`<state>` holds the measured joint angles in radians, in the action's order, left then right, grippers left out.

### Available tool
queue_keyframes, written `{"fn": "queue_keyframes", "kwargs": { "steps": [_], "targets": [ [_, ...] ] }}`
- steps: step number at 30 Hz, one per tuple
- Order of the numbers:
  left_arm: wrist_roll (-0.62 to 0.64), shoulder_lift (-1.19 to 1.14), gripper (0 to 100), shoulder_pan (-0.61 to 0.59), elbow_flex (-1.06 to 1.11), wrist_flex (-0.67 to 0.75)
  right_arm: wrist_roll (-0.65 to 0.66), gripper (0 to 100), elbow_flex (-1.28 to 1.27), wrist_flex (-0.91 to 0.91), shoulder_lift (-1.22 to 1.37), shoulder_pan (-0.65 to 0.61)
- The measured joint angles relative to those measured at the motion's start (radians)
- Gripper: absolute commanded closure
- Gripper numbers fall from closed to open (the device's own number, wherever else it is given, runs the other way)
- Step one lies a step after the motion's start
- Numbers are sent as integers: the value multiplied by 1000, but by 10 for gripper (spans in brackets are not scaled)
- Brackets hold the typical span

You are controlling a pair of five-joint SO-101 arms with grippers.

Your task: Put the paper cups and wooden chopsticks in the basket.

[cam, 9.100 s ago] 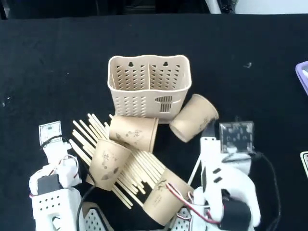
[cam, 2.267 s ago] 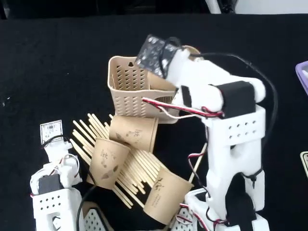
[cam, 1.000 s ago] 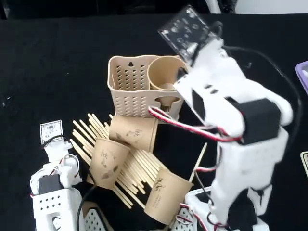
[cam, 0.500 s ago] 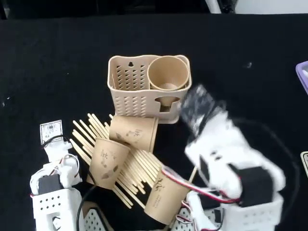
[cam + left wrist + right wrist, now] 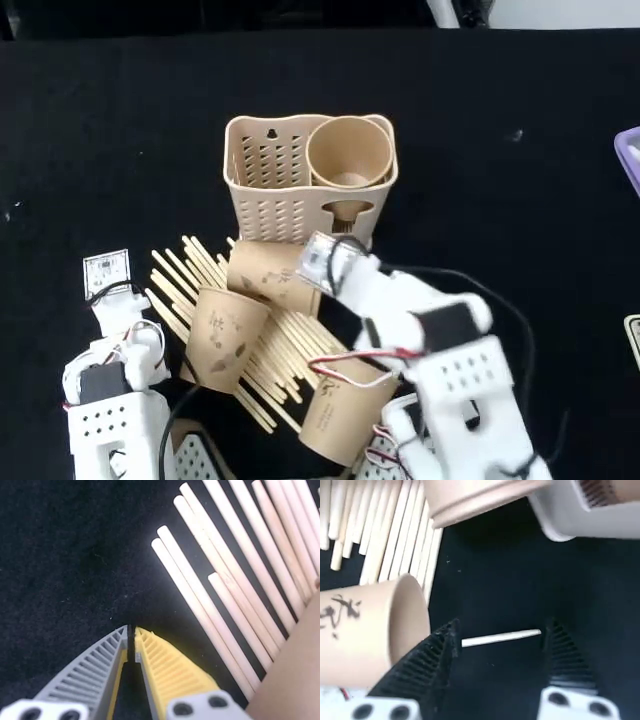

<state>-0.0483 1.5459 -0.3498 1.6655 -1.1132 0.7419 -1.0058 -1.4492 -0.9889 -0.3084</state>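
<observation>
A beige basket (image 5: 300, 190) stands at mid table with one paper cup (image 5: 348, 152) upright in its right compartment. Three more cups lie on their sides: one (image 5: 275, 275) by the basket, one (image 5: 225, 340) on the wooden chopsticks (image 5: 175, 285), one (image 5: 345, 410) near the front. My right gripper (image 5: 500, 637) is open low over the table, with a single chopstick (image 5: 500, 638) lying between its fingers and a cup (image 5: 370, 625) beside one finger. My left gripper (image 5: 131, 630) is shut on nothing, close to the ends of the chopsticks (image 5: 225, 590).
The right arm (image 5: 410, 320) leans over the gap between the basket and the front cup. The left arm (image 5: 110, 370) sits at the front left corner. A purple thing (image 5: 630, 150) pokes in at the right edge. Bare black cloth lies behind the basket.
The right arm carried a cup into the basket's right compartment, let it go, then swung back down to the table in front of the basket. The left arm has stayed still.
</observation>
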Motion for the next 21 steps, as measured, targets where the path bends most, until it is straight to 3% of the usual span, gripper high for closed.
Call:
{"fn": "queue_keyframes", "kwargs": {
  "steps": [4, 8, 11, 21],
  "targets": [
    [0, 0, 963, 0, 0, 0, -92, 730, 91, -52, 124, -49],
    [0, -2, 963, 0, 0, 2, -203, 734, 358, -238, 215, -55],
    [0, -2, 963, 0, 2, 5, -296, 734, 522, -279, 267, -61],
    [0, -2, 963, 0, 2, 5, -308, 731, 377, -281, 526, -311]
  ]
}}
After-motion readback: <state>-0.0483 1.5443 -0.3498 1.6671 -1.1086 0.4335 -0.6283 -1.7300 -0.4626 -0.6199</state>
